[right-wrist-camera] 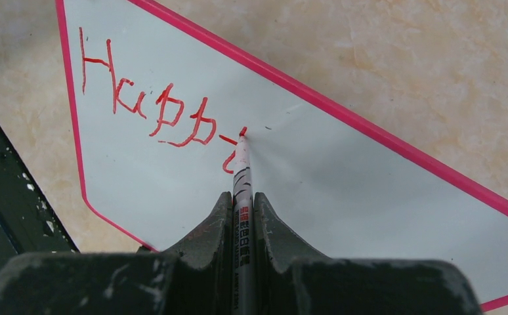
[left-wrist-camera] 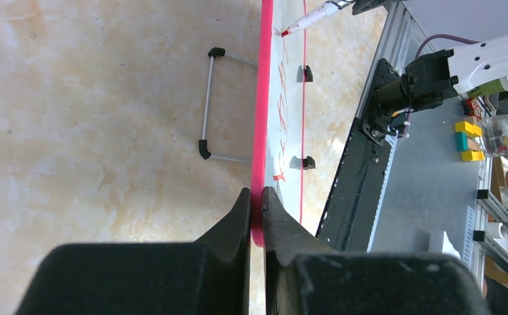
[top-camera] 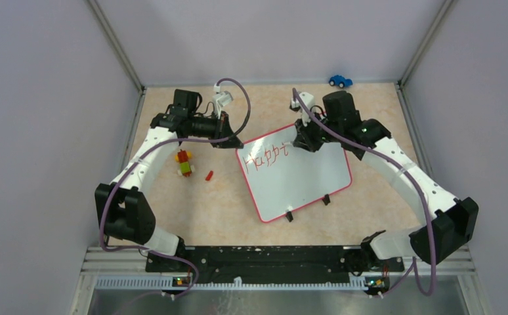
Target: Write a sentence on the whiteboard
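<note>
Beige marbled table [top-camera: 225, 210], pale lilac walls [top-camera: 41, 98] on three sides: that is your workspace. You have the whiteboard [top-camera: 310, 184] propped up at a slant near the middle of the table, turned at an angle, its pink frame all round and its two black feet [top-camera: 289, 216] on the near edge.

Your left gripper [left-wrist-camera: 256, 193] is pinched narrow on the board's pink frame at the far left corner, one finger on each side of the edge. Your right gripper [right-wrist-camera: 243, 197] is closed on a red marker [right-wrist-camera: 241, 170], which runs out between the fingers with its tip touching the white surface.

Along the far left part of the board, the sentence [right-wrist-camera: 153, 105] so far reads "Happ" in thin red strokes, followed by a short dash and a curved stroke where the tip rests.

Left of the board you have a small stack of red, yellow and green blocks [top-camera: 184, 163], with a tiny red piece [top-camera: 209, 175] just beside it. A blue toy car [top-camera: 340, 81] sits at the far wall, well apart from the board. From the left wrist, you can see a thin grey wire bracket [left-wrist-camera: 207, 105] beside the frame.
</note>
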Robot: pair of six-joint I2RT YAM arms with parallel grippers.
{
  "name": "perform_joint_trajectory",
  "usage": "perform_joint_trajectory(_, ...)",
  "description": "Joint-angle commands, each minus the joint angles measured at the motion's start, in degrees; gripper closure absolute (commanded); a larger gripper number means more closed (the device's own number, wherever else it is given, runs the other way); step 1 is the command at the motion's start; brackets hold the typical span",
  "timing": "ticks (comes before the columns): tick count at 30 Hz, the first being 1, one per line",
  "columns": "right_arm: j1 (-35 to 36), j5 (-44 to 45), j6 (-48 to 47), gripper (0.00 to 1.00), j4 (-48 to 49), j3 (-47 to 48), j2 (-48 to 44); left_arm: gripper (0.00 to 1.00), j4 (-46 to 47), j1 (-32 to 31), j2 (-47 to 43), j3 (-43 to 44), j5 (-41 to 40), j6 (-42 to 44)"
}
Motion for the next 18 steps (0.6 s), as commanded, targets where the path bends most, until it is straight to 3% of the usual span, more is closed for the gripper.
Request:
perform_joint_trajectory(1,0.6,0.9,-0.1,1.00,0.9,-1.6,-1.5,1.00,-2.1,-2.1,0.4,-1.0,0.2,1.1)
perform_joint_trajectory(18,-1.1,0.9,0.0,1.00,0.5,-0.1,-4.0,1.00,-2.1,-2.2,0.3,-0.9,0.2,1.2)
